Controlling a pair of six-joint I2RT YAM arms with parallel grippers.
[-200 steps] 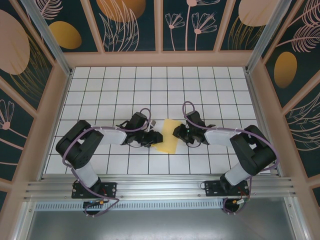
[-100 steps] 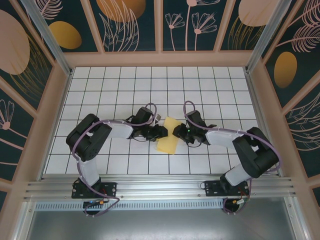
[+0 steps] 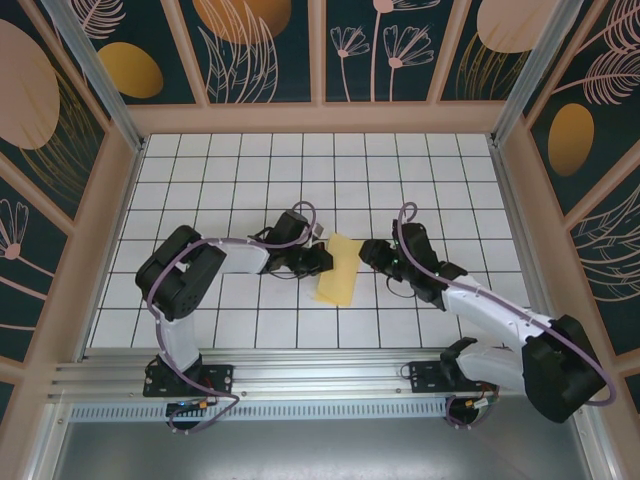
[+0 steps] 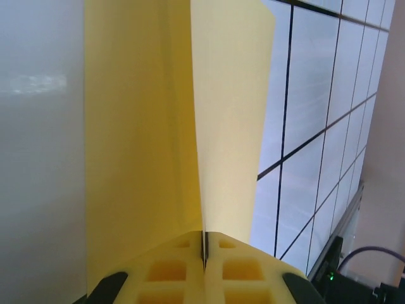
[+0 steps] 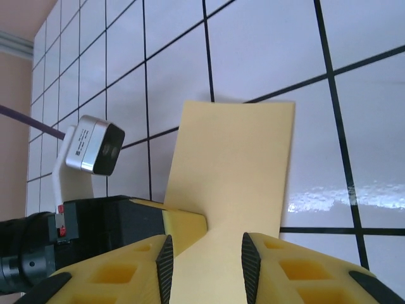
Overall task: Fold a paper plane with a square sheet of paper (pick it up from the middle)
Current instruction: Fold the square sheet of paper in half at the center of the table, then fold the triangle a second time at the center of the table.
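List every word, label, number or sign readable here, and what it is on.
On the small silver camera box at the left wrist: dark print, too blurred to read.
On the thin yellow folded paper sheet: nothing written.
On the white grid-tiled tabletop: nothing written.

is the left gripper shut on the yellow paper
Yes, the left gripper is closed tight on the near edge of the paper.

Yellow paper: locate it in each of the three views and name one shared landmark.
Top view: paper at picture centre.
Left wrist: paper left of centre, pinched at bottom.
Right wrist: paper at centre, above the fingers.
Shared landmark: black-lined white tabletop.
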